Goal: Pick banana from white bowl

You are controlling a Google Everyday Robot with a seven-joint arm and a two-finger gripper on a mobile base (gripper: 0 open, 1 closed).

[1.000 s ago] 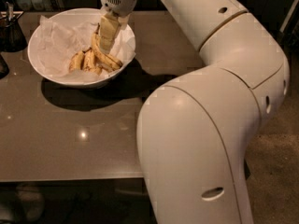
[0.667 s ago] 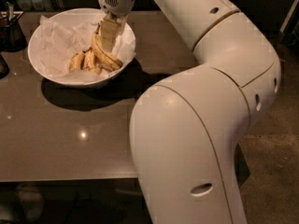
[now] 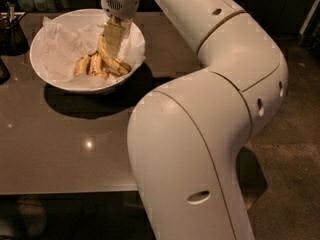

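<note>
Jaws of the gripper (image 3: 113, 49) are part open around the banana (image 3: 118, 64), near its upper end, inside the bowl at the upper left of the frame.

At the far upper left stands a dark glass container (image 3: 12, 36) with thin things sticking up out of it. Just to its right sits the white bowl (image 3: 37, 66). It is big, round and shiny. Crinkly white paper (image 3: 60, 44) lines it and pokes up over the rim. On the paper lie a few short, stubby banana pieces (image 3: 85, 65), yellow and brown. The long banana lies beside them on the right side of the bowl. It is curved and yellow with brown spots, and it slopes down toward the right. The gripper comes straight down onto it from the top edge of the frame. It is pale and blocky, with a round white wrist above.

The bowl stands on a smooth brown table (image 3: 60, 144) that shines like glass. A dark shadow spreads under the bowl, and a small spot of light glints lower down.

The thick white arm (image 3: 200, 134) fills the middle and right. It is round, smooth and bent at a big joint. At the far right is a rough, speckled brown floor (image 3: 295, 134). The room behind is dark.
</note>
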